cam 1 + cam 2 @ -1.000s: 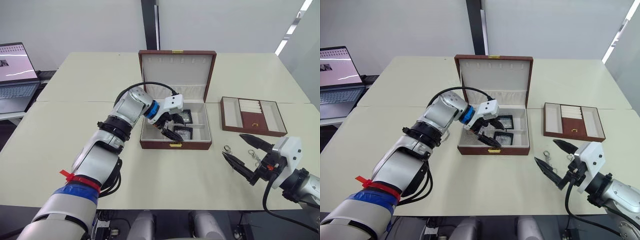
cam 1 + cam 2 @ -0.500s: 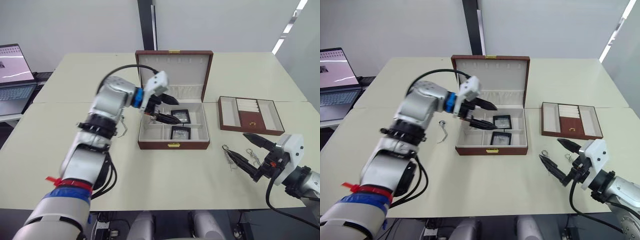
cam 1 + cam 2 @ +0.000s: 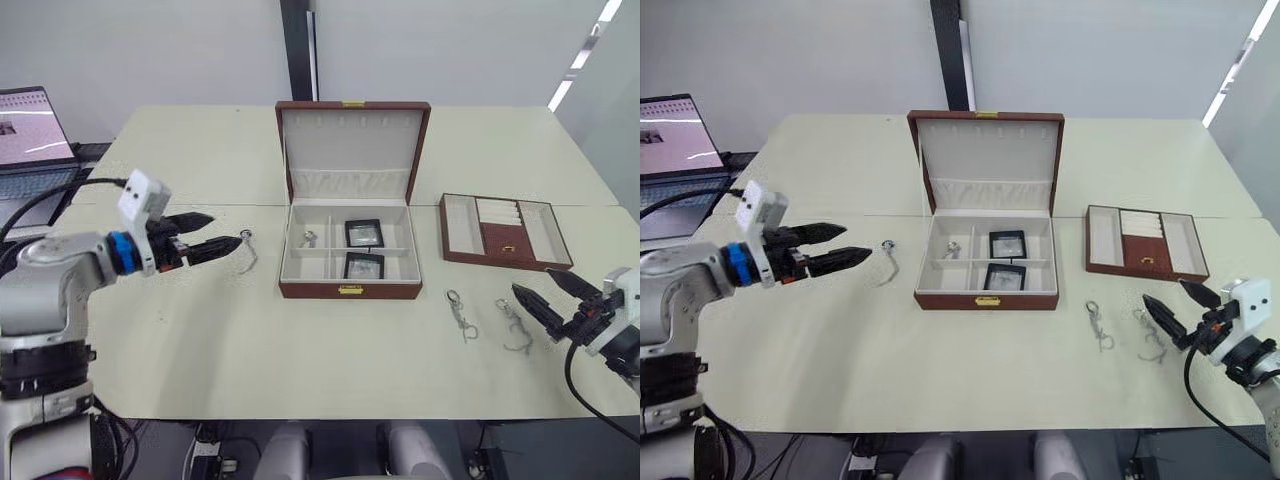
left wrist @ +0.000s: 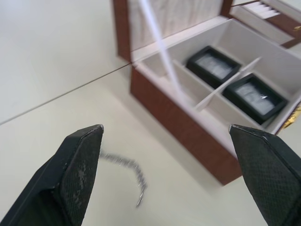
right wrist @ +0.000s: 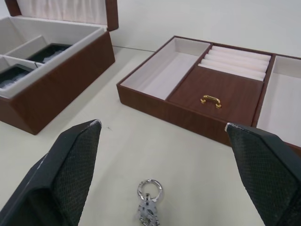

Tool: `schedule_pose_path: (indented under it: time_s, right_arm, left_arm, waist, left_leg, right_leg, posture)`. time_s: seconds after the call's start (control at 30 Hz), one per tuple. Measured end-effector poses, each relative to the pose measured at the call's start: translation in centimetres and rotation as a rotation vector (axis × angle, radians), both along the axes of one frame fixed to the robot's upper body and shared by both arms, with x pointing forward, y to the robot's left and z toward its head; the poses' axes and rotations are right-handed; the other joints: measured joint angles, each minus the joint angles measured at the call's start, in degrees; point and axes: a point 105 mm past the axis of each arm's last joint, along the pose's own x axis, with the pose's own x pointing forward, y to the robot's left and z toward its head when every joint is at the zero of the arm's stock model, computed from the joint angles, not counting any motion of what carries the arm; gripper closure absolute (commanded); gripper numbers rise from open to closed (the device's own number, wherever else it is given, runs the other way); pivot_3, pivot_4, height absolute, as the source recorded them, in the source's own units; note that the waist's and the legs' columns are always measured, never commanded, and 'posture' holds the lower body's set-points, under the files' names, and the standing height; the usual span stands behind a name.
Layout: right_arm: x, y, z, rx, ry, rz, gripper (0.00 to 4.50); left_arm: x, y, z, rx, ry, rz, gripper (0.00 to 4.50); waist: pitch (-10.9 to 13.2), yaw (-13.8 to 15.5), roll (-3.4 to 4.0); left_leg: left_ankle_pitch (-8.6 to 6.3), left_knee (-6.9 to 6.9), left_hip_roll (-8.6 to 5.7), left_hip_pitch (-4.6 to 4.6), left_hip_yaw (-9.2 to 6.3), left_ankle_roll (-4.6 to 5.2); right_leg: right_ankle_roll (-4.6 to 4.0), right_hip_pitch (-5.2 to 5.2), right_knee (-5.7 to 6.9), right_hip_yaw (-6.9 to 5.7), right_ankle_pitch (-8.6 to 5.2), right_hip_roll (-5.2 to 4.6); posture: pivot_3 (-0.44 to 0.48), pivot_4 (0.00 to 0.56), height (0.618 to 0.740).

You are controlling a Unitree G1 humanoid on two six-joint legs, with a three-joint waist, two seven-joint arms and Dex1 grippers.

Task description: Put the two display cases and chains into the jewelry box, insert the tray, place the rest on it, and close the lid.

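The jewelry box point(image 3: 350, 288) stands open mid-table with its lid upright. Two black display cases point(image 3: 363, 232) point(image 3: 362, 265) lie in its right compartments, and a small silver chain point(image 3: 308, 238) rests in the back left one. Left of the box, another chain point(image 3: 247, 250) lies on the table, with my left gripper point(image 3: 222, 230) open just to its left and pointing at it. To the right of the box lie two chains point(image 3: 461, 312) point(image 3: 514, 325). My right gripper point(image 3: 535, 283) is open just to the right of them. The tray point(image 3: 505, 232) sits at the right.
A laptop point(image 3: 30, 140) stands open on a side table at the far left. In the right wrist view, the tray point(image 5: 221, 89) has a gold handle and ring rolls, with a chain's ring point(image 5: 149, 197) on the table before it.
My left gripper has come out of the jewelry box and swung left to the chain on the table. My right gripper has pulled back to the right, away from the two chains.
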Motion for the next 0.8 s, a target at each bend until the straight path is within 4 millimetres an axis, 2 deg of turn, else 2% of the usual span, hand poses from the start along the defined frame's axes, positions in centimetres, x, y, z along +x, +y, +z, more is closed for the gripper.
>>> schedule_pose_path:
  time_s: [0.3,0.53,0.7,0.8]
  right_arm:
    - [1.7,-4.0,-1.9,-0.02,-0.041,-0.219,0.0]
    - [2.3,-6.0,-2.0,-0.054,-0.094,-0.343,0.0]
    - [1.9,-7.6,-2.9,-0.059,-0.095,-0.442,0.0]
    - [1.8,-8.3,-3.0,-0.051,-0.104,-0.477,0.0]
  left_arm:
    - [-1.6,7.3,-3.8,0.035,-0.082,0.498,0.06]
    - [-3.0,12.8,-6.0,0.09,-0.143,0.841,0.06]
    - [-4.6,15.5,-8.9,0.141,-0.122,1.014,0.06]
    - [-5.1,16.4,-9.5,0.161,-0.139,1.083,0.06]
  waist:
    - [0.0,0.7,0.05]
    - [-0.1,0.6,0.06]
    - [-0.1,0.6,0.06]
    - [-0.1,0.6,0.05]
  left_leg:
    - [0.0,-0.03,-0.04,0.08,0.07,0.0]
    - [0.0,-0.06,-0.07,0.14,0.11,0.0]
    - [0.0,-0.07,-0.08,0.15,0.12,0.0]
    - [-0.01,-0.07,-0.08,0.16,0.11,0.0]
  right_leg:
    - [0.0,0.05,-0.03,0.04,0.0,-0.02]
    - [0.0,0.06,-0.03,0.04,0.0,0.0]
    - [0.0,0.06,-0.02,0.06,0.0,0.0]
    - [0.0,0.08,-0.01,0.05,0.01,0.0]
  posture:
    - [0.0,0.15,0.74]
    - [0.0,0.15,0.74]
    - [0.0,0.15,0.74]
    - [0.0,0.15,0.74]
